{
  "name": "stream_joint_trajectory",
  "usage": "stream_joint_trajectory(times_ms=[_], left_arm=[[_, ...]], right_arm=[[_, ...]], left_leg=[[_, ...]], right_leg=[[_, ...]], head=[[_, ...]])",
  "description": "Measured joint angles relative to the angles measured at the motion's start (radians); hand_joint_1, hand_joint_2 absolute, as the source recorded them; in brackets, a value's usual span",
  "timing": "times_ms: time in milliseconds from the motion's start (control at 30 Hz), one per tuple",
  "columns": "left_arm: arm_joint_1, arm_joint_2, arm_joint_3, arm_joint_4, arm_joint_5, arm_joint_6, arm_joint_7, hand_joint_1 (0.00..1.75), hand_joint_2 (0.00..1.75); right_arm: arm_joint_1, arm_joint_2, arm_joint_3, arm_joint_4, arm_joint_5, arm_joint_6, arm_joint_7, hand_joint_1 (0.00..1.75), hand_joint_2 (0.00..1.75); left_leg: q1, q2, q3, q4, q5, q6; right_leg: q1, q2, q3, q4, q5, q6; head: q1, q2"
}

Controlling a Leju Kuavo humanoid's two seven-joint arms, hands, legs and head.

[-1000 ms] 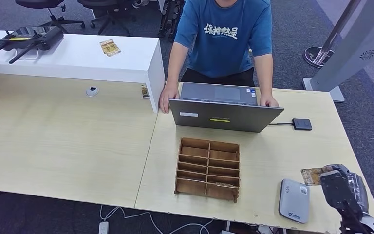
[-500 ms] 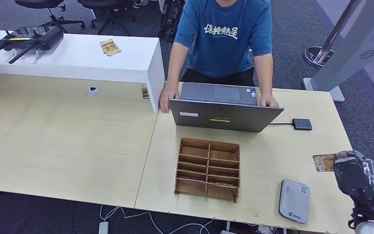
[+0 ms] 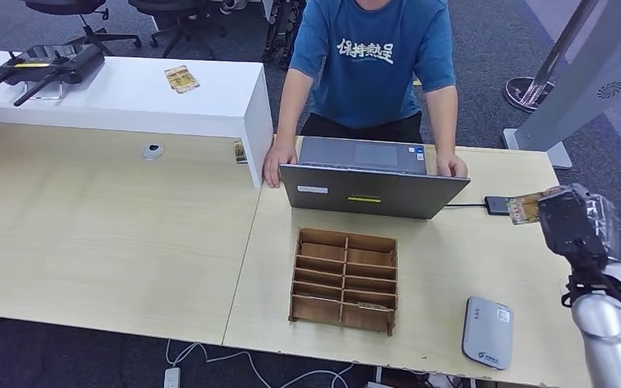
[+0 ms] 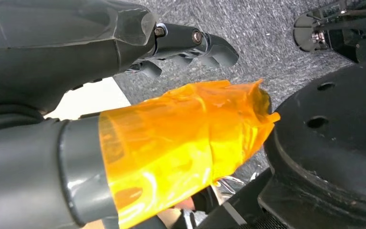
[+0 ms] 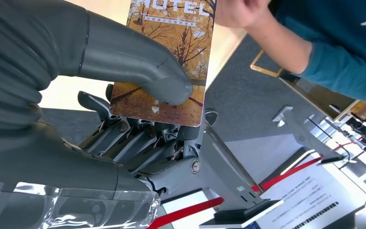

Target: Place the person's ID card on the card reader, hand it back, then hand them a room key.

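My right hand (image 3: 572,222) is raised over the table's right side, pinching a hotel room key card (image 3: 525,208) printed with autumn trees. In the right wrist view the thumb (image 5: 138,64) presses the card (image 5: 171,52) against the fingers beneath it, and the card points toward the person's hand (image 5: 238,10). The person (image 3: 372,65) in a blue shirt stands behind the laptop (image 3: 372,182), both hands at its sides. The grey card reader (image 3: 487,332) lies near the front right edge with nothing on it. My left hand (image 4: 171,95) hangs beside my body over the floor, its fingers (image 4: 190,43) apart and holding nothing.
A wooden slotted organizer (image 3: 345,279) stands in front of the laptop. A small black box (image 3: 501,205) on a cable lies just left of the held card. On the white raised counter (image 3: 129,97) lie another card (image 3: 183,78) and a black device (image 3: 44,63).
My right hand has lifted the key card from beside the card reader and carried it up and away, toward the laptop's right end and the person.
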Motion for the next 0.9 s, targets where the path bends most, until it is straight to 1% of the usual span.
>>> stream_joint_trajectory(times_ms=[167,267,400,700,900], left_arm=[[-0.009,0.011,0.0,0.0,-0.025,0.0,0.001,0.0,0.0],[-0.011,0.018,0.0,0.0,-0.043,-0.003,0.001,0.0,0.0],[-0.015,0.025,0.0,0.0,-0.063,-0.008,0.001,0.0,0.0],[-0.021,0.036,0.0,0.0,-0.101,-0.013,0.001,0.0,0.0],[-0.029,0.043,0.0,0.0,-0.131,-0.015,0.001,0.0,0.0]], right_arm=[[-0.12,0.038,0.071,0.088,0.068,-0.057,0.035,1.75,1.75],[-0.178,0.056,0.102,0.144,0.116,-0.091,0.049,1.75,1.75],[-0.245,0.079,0.133,0.21,0.166,-0.113,0.067,1.75,1.75],[-0.34,0.133,0.18,0.299,0.245,-0.147,0.095,1.75,1.75],[-0.402,0.175,0.215,0.343,0.329,-0.157,0.138,1.75,1.75]], left_leg=[[0.0,-0.002,-0.001,0.0,0.001,-0.001],[0.0,-0.002,-0.001,0.0,0.001,-0.001],[0.0,-0.003,-0.001,0.0,0.001,-0.001],[0.0,-0.003,-0.002,0.0,0.001,-0.001],[0.0,-0.003,-0.002,0.0,0.001,-0.001]], right_leg=[[0.0,-0.001,0.0,0.0,0.0,0.0],[0.0,-0.001,0.0,0.0,0.0,0.0],[0.0,-0.002,0.0,0.0,0.0,0.0],[0.0,-0.002,-0.001,0.0,0.0,0.0],[0.0,-0.002,-0.002,0.0,0.0,0.0]], head=[[0.0,0.0],[0.0,0.0],[0.0,0.0],[0.0,0.0],[0.0,0.0]])
